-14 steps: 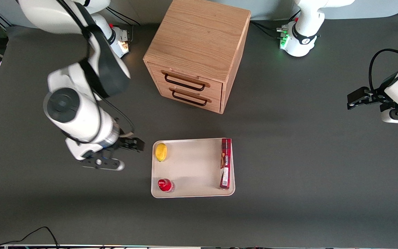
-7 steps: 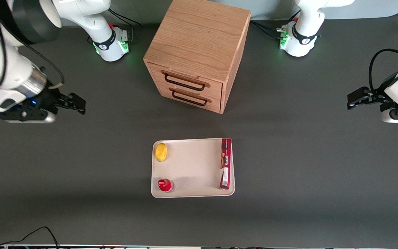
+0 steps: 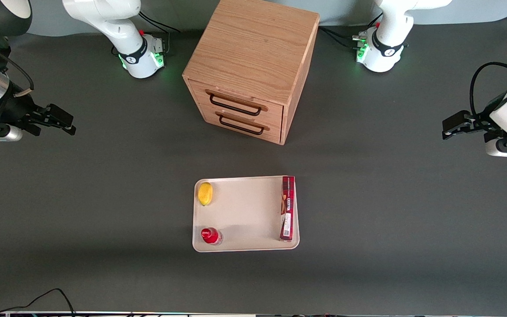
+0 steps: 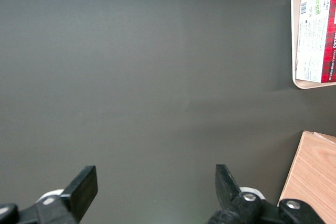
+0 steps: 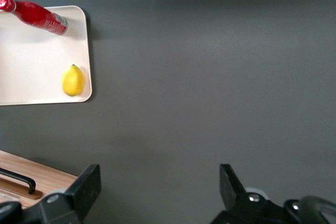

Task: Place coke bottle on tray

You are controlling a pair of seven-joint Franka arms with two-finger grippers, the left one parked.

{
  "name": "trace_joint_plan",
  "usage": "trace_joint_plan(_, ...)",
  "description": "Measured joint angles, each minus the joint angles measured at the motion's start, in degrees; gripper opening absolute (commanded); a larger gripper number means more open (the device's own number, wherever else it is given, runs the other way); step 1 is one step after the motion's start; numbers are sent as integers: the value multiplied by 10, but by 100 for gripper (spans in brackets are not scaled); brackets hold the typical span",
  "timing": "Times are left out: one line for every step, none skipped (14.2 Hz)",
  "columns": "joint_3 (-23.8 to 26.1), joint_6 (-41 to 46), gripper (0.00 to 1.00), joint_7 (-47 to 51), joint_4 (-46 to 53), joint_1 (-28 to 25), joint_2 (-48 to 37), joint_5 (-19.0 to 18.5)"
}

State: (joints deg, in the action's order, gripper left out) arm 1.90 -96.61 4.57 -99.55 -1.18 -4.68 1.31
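Observation:
The small red coke bottle (image 3: pixel 211 236) stands upright on the cream-white tray (image 3: pixel 244 215), in the tray's corner nearest the front camera on the working arm's side. It also shows in the right wrist view (image 5: pixel 35 14) on the tray (image 5: pixel 31 61). My right gripper (image 3: pixel 62 121) is open and empty, high above the bare table at the working arm's end, well away from the tray. In the right wrist view the gripper (image 5: pixel 160 187) holds nothing between its fingers.
A yellow lemon (image 3: pixel 205 193) and a long red box (image 3: pixel 287 208) also lie on the tray. A wooden drawer cabinet (image 3: pixel 251 66) stands farther from the front camera than the tray. A black cable (image 3: pixel 38 297) lies at the table's near edge.
My right gripper has pulled away from beside the tray, moving up and out toward the working arm's end of the table. The bottle, lemon and box have not moved.

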Motion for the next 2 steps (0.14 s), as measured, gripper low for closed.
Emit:
trace_joint_plan(1, 4, 100, -1, 3, 0, 0, 0)
trace_joint_plan(2, 15, 100, -1, 9, 0, 0, 0)
